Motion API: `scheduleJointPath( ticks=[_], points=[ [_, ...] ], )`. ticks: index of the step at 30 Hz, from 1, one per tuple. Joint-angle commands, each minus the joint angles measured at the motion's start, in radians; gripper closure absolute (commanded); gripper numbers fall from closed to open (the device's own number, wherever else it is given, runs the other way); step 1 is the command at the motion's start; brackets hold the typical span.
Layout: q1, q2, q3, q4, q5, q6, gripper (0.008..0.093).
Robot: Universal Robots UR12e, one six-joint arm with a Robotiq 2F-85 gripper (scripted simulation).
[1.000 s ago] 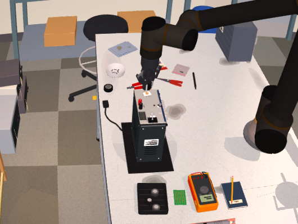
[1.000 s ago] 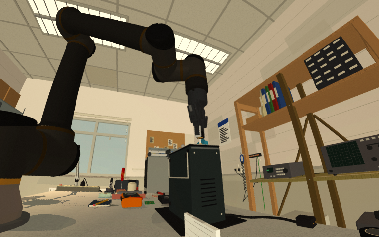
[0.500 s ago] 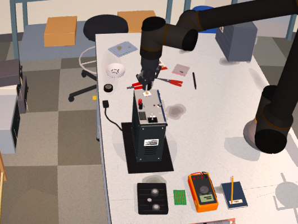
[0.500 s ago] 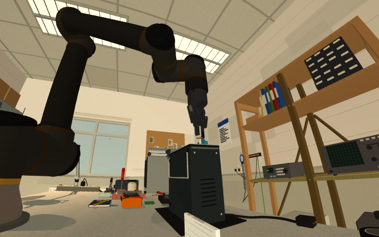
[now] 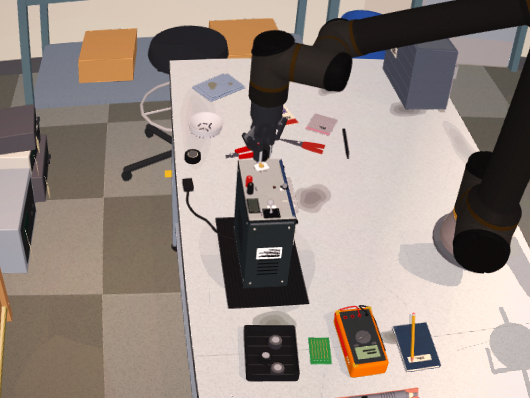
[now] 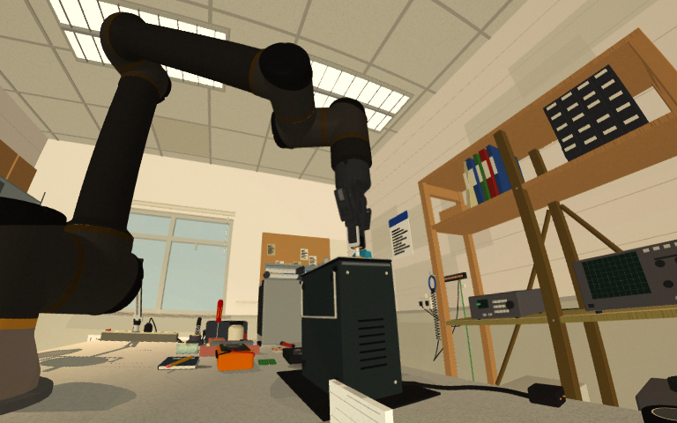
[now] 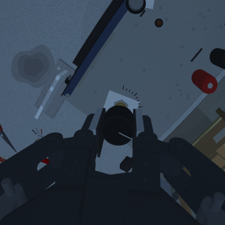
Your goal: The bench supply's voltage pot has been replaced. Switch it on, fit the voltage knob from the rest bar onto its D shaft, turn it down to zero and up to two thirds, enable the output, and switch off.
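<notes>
The black ribbed voltage knob (image 7: 118,128), with a white pointer line on its face, is gripped between the fingers of my closed gripper (image 5: 260,156) (image 6: 356,238) (image 7: 117,122). It hangs just above the brass shaft nut (image 7: 120,103) on a white plate ringed by tick marks, at the far end of the bench supply's (image 5: 264,220) (image 6: 349,324) upward-facing panel. A red terminal (image 7: 204,81) (image 5: 249,188) stands on the same panel. The shaft itself is hidden behind the knob.
The supply's blue-edged side (image 7: 98,44) runs close to the knob. Red-handled pliers (image 5: 305,146), a tape roll (image 5: 193,156) and a smoke detector (image 5: 204,125) lie behind the supply. A black tray with knobs (image 5: 271,352), a multimeter (image 5: 361,348) and a notebook (image 5: 416,346) sit near the table's front.
</notes>
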Motion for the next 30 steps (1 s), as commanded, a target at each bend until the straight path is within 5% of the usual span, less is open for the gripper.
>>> scheduleJointPath(
  ticks=[1,30],
  points=[
    [0.000,0.000,-0.001,-0.001,0.000,0.000,0.0934],
    [0.000,0.007,0.008,-0.017,0.000,0.000,0.0934]
  ],
)
